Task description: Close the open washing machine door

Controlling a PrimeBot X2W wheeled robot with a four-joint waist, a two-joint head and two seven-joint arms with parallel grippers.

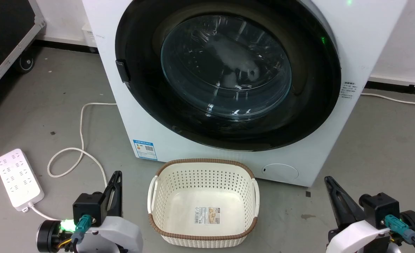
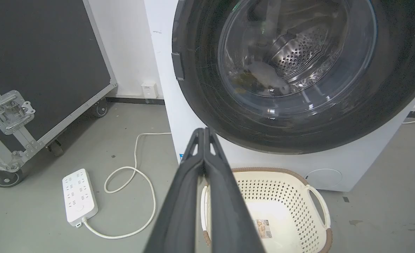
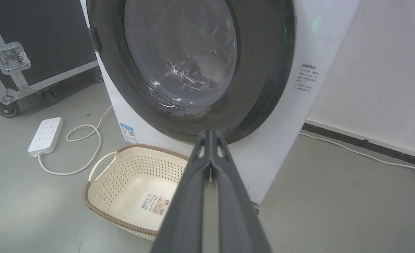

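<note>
Likely a test lab: bare grey floor, wheeled flight case, power strip, washing machine.

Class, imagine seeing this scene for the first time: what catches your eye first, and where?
The washing machine door, a black ring round bulging glass, dominates the upper middle, apparently shut against the white washing machine. An empty cream basket sits on the floor below it, between the shut left gripper and right gripper.
</note>
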